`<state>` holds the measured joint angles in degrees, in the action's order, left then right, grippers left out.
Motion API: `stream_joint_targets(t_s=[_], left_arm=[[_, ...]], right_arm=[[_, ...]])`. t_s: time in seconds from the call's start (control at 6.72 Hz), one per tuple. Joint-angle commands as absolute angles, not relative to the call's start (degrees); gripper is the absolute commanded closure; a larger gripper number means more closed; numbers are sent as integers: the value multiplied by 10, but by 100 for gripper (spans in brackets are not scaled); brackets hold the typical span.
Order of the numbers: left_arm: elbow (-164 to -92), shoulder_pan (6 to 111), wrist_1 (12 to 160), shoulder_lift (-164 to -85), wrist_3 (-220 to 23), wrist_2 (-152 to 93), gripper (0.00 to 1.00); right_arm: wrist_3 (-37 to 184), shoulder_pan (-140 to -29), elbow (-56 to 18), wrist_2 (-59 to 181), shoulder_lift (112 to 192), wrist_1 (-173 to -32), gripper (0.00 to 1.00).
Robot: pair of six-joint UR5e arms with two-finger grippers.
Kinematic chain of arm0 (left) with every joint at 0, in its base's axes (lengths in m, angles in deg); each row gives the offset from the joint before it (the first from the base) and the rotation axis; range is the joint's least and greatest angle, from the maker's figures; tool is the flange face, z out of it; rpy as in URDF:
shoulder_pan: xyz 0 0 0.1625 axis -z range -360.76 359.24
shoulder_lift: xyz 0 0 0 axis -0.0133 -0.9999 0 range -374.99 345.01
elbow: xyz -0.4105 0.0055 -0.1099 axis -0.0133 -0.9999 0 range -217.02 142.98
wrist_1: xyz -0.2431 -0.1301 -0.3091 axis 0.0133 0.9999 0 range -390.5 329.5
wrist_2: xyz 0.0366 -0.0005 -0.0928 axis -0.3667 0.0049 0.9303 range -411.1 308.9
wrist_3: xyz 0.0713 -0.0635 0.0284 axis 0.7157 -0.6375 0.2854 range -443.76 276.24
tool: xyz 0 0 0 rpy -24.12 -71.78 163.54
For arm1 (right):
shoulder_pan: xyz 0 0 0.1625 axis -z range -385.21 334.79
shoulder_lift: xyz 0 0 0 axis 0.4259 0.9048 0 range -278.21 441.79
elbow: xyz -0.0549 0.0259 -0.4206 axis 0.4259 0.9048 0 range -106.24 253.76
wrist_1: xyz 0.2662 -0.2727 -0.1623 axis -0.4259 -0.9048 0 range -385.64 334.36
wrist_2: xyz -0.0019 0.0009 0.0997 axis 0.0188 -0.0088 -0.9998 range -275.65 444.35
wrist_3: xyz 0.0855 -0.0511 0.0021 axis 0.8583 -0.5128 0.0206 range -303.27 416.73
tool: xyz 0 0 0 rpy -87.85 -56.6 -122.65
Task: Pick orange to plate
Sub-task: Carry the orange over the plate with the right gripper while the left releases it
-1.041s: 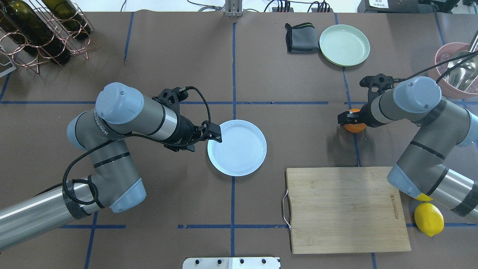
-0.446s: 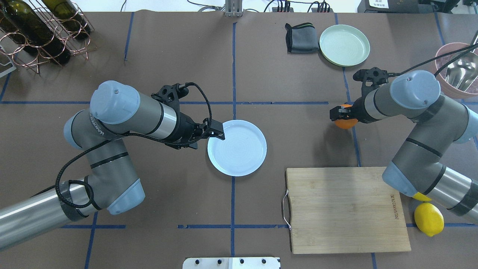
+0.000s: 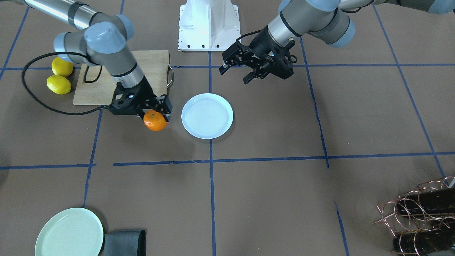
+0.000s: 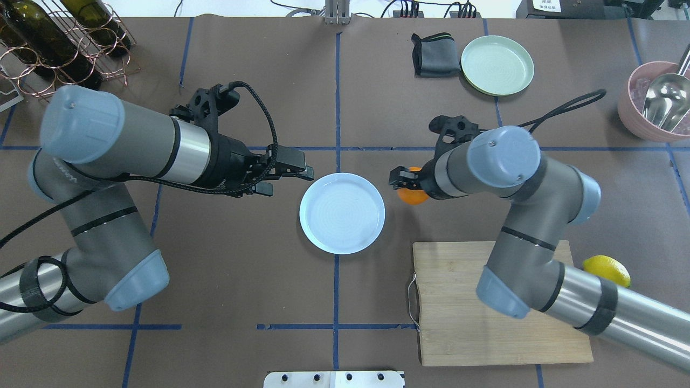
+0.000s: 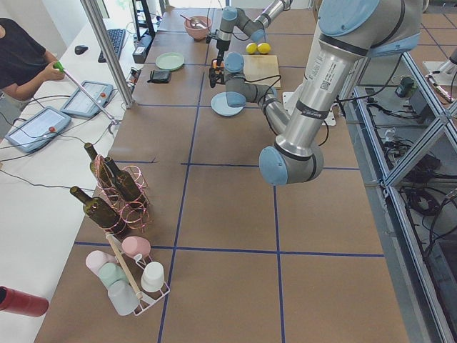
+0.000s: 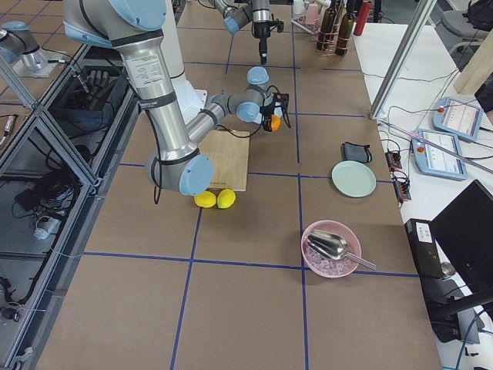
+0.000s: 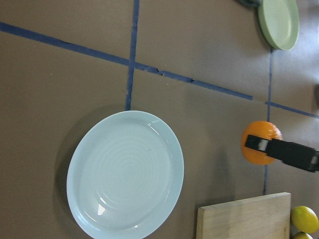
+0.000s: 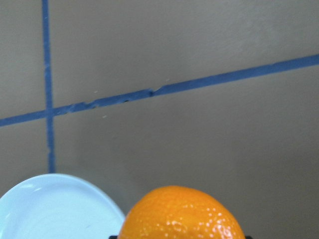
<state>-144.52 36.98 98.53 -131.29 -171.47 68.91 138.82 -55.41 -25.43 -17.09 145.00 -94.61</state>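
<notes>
The orange [image 4: 414,196] hangs above the table just right of the plate [image 4: 342,213], with my right gripper [image 4: 405,182] shut on it. Seen from across the table, the orange [image 3: 155,121] sits under the right gripper [image 3: 156,109], a short gap left of the plate [image 3: 207,115]. The right wrist view shows the orange [image 8: 184,214] close up and the plate's rim [image 8: 55,206] at the lower left. My left gripper [image 3: 234,75] is open and empty, raised beyond the plate's left rim. The left wrist view shows the plate [image 7: 124,174] and the held orange [image 7: 259,149].
A wooden cutting board [image 4: 458,302] lies under the right arm, with a lemon [image 4: 606,269] at its right. Two lemons [image 3: 58,84] show from across the table. A mint-green plate [image 4: 497,64], a grey cloth [image 4: 434,54], a pink bowl [image 4: 655,108] and a wine rack [image 4: 59,43] stand along the far edge.
The right gripper has carried the orange leftward, from the far right to just beside the plate. The left gripper has risen straight up.
</notes>
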Motion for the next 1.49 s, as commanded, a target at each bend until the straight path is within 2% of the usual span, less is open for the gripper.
stream_joint_targets(t_s=[0.0, 0.3, 0.45, 0.6, 1.19, 1.34], left_arm=[[-1455, 406, 990, -1286, -1708, 736, 1], [-1453, 407, 990, -1285, -1708, 736, 1], [-1450, 405, 990, -1285, -1708, 736, 1], [-1450, 403, 991, -1285, -1709, 734, 1], [-1450, 401, 991, -1285, -1711, 731, 1], [-1450, 402, 991, -1285, -1711, 731, 1]], right_arm=[[1437, -494, -212, -120, 1374, -967, 100], [1437, -490, -156, -106, 1337, -962, 99], [1436, -490, -154, -105, 1336, -962, 98], [1436, -489, -154, -105, 1337, -963, 88], [1436, -489, -129, -91, 1322, -966, 83], [1437, -488, -129, -91, 1322, -966, 69]])
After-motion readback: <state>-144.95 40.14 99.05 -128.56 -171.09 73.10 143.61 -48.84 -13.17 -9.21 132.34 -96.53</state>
